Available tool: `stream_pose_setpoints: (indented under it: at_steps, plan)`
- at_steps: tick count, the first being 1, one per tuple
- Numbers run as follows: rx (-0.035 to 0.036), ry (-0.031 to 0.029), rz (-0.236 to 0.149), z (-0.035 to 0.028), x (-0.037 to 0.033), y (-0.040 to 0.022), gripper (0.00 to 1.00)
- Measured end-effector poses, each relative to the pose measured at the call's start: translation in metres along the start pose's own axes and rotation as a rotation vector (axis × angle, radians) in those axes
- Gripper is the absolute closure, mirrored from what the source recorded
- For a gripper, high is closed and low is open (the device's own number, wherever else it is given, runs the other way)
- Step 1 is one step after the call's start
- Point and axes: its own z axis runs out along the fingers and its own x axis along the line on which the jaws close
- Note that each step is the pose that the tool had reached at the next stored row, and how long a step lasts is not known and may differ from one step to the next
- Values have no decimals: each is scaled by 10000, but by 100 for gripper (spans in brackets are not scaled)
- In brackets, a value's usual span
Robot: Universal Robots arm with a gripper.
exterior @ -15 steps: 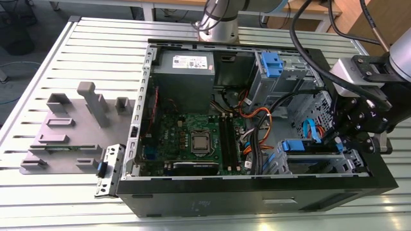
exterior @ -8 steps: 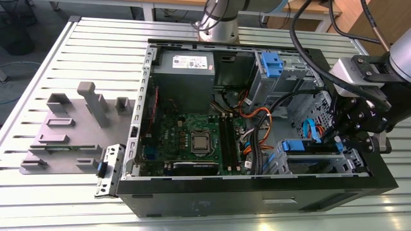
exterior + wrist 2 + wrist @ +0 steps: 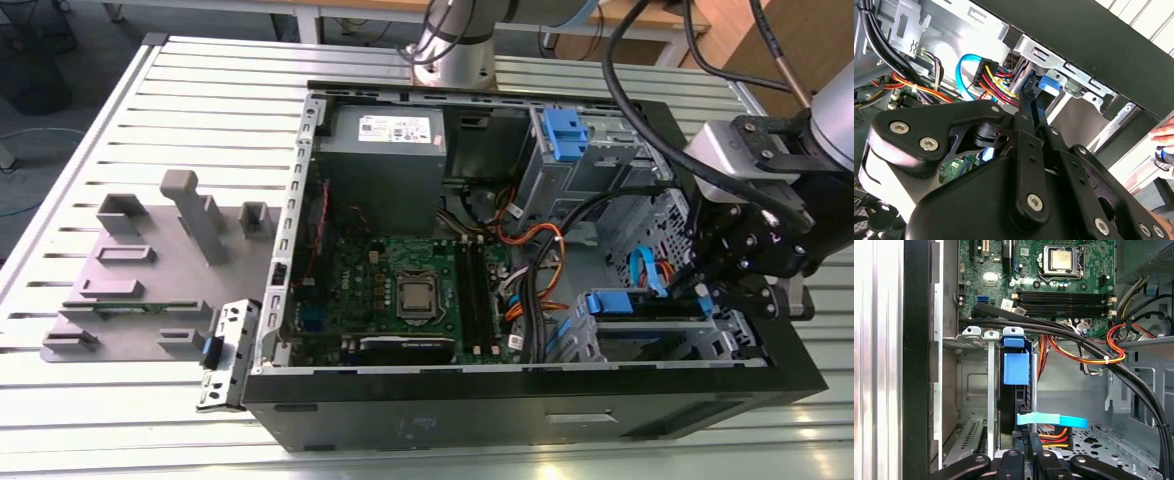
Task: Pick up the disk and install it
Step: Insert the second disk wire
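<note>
Nearest you in the first wrist view, the gripper (image 3: 1026, 452) sits with its black fingers (image 3: 1036, 445) drawn close together against the edge of the disk (image 3: 1015, 390). Whether they clamp it you cannot tell. The disk stands on edge in the metal bay (image 3: 989, 335), blue tab (image 3: 1016, 367) uppermost. The second wrist view adds the red and yellow power leads (image 3: 996, 75) beside it. Farther off, the exterior view gives you the open computer case (image 3: 534, 400), the motherboard (image 3: 400, 290) and a grey fixture (image 3: 134, 270) on the table (image 3: 174, 90).
</note>
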Motion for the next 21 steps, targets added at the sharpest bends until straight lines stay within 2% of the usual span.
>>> stream_pose_setpoints:
  at_steps: [21]
  plan:
    - [0, 2, 0, 27, 4, 4, 84]
